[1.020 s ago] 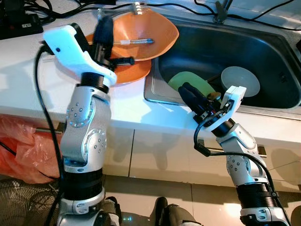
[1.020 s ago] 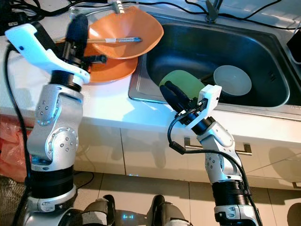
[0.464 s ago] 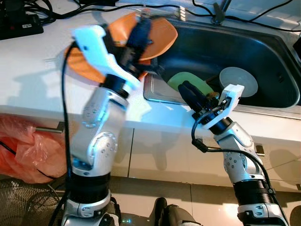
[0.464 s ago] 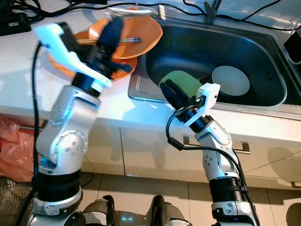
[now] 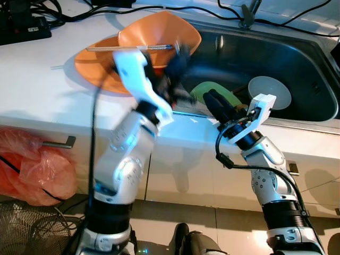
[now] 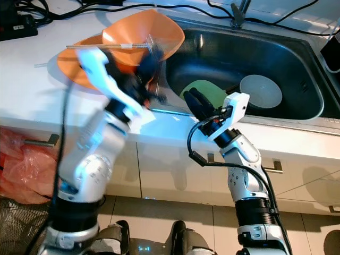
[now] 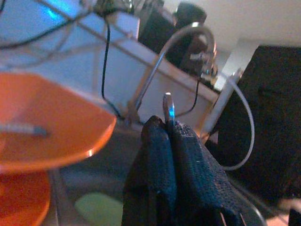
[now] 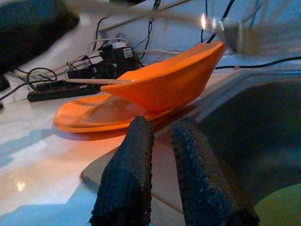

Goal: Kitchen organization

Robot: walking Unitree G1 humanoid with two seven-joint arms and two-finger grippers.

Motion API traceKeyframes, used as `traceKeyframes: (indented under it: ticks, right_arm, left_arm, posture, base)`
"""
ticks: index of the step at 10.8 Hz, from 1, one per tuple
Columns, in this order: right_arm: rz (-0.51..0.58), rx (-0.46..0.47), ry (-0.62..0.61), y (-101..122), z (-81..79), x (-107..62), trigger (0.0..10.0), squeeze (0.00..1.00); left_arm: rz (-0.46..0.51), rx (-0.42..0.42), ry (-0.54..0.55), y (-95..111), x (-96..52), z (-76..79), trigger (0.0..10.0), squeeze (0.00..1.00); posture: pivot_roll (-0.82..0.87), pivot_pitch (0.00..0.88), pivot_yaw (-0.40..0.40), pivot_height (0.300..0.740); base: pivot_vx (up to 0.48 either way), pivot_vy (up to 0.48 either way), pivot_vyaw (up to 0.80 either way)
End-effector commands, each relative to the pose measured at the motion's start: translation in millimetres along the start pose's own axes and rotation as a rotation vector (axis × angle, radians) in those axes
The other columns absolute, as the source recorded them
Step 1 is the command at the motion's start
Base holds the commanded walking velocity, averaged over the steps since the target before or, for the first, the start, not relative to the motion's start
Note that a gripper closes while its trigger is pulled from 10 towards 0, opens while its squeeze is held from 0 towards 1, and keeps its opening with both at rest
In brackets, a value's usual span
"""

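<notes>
Left gripper [image 5: 178, 61] now sits blurred over the near left rim of the stainless steel sink [image 5: 297, 58]; a second ago we had it raised over the white countertop [image 5: 37, 79] beside the orange dishes. In the left wrist view its black fingers [image 7: 162, 155] press together on a thin silver metal piece [image 7: 168, 108] standing up between the tips.

Large orange bowl [image 5: 159, 34] leans tilted on the flat orange plate [image 5: 93, 61] at the sink's left edge, with a thin stick-like utensil [image 5: 130, 48] lying across the bowl; none of these three has moved.

Right gripper [image 5: 217, 103] holds the same spot at the sink's front rim, its fingers [image 8: 134, 165] slightly apart with nothing between them, pointing toward the orange dishes.

Inside the basin we see a light green round plate [image 5: 204, 87] and a white round bowl [image 5: 271, 90], both where they were. Black cables [image 5: 79, 8] run along the back of the counter.
</notes>
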State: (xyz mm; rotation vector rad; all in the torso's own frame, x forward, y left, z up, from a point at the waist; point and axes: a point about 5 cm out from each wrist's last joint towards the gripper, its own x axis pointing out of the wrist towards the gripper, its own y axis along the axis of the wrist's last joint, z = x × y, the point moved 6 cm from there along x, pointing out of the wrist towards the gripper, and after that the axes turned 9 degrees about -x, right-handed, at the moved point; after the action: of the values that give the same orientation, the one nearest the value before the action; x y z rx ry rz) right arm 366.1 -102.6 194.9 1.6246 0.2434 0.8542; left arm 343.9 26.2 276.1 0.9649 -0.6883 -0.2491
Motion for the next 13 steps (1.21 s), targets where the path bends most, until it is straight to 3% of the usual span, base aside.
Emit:
traceKeyframes:
  ticks: [1,4,5,6,7,8,10,11,12,13]
  right_arm:
    - [-0.069,0.035,-0.043,-19,6.0,-10.7,10.0,0.0]
    - [-0.07,0.042,-0.05,-20,7.2,-10.0,10.0,0.0]
    - [-0.068,0.057,-0.056,-20,7.7,-10.0,10.0,0.79]
    - [-0.062,0.073,-0.066,-20,8.4,-9.3,10.0,1.0]
    - [-0.07,0.04,-0.11,-20,16.4,-8.4,10.0,1.0]
    - [-0.08,0.007,-0.127,-19,20.7,-8.1,10.0,0.0]
    - [-0.068,-0.022,-0.118,-12,21.5,-5.3,10.0,0.0]
    - [-0.064,-0.013,-0.136,-10,25.7,-5.2,10.0,1.0]
    - [-0.076,-0.06,-0.146,-10,27.2,-4.8,10.0,1.0]
    - [-0.076,-0.066,-0.144,-10,27.0,-3.4,10.0,0.0]
  left_arm:
    - [-0.009,0.007,-0.029,-5,1.1,7.4,10.0,0.0]
    - [-0.041,0.01,0.008,-19,-1.7,-2.0,10.0,0.0]
    - [-0.039,0.004,0.017,-20,-2.3,-4.3,10.0,0.0]
    - [-0.033,-0.014,0.039,-23,-3.5,-10.5,10.0,0.0]
    - [-0.03,-0.007,0.052,-22,-3.5,-15.4,10.0,0.0]
    - [-0.037,0.005,0.054,-23,-3.4,-17.0,10.0,0.0]
    - [-0.048,0.008,0.051,-27,-3.7,-16.6,10.0,0.0]
    - [-0.047,0.008,0.049,-27,-3.1,-16.5,10.0,0.0]
    - [-0.049,0.007,0.047,-28,-3.0,-16.8,10.0,0.0]
    - [-0.052,0.009,0.049,-29,-3.4,-17.6,10.0,0.0]
  posture:
    - [0.24,0.201,-0.089,0.74]
    - [0.23,0.205,-0.088,0.74]
    - [0.23,0.204,-0.088,0.74]
    - [0.23,0.205,-0.09,0.74]
    - [0.23,0.205,-0.091,0.74]
    - [0.23,0.205,-0.091,0.74]
    - [0.23,0.205,-0.089,0.74]
    - [0.23,0.206,-0.089,0.74]
    - [0.23,0.205,-0.088,0.74]
    - [0.23,0.203,-0.087,0.74]
  base:
    - [0.0,0.0,0.0]
    - [0.0,0.0,0.0]
    - [0.0,0.0,0.0]
    - [0.0,0.0,0.0]
    - [0.0,0.0,0.0]
    - [0.0,0.0,0.0]
    - [0.0,0.0,0.0]
    - [0.0,0.0,0.0]
    - [0.0,0.0,0.0]
    - [0.0,0.0,0.0]
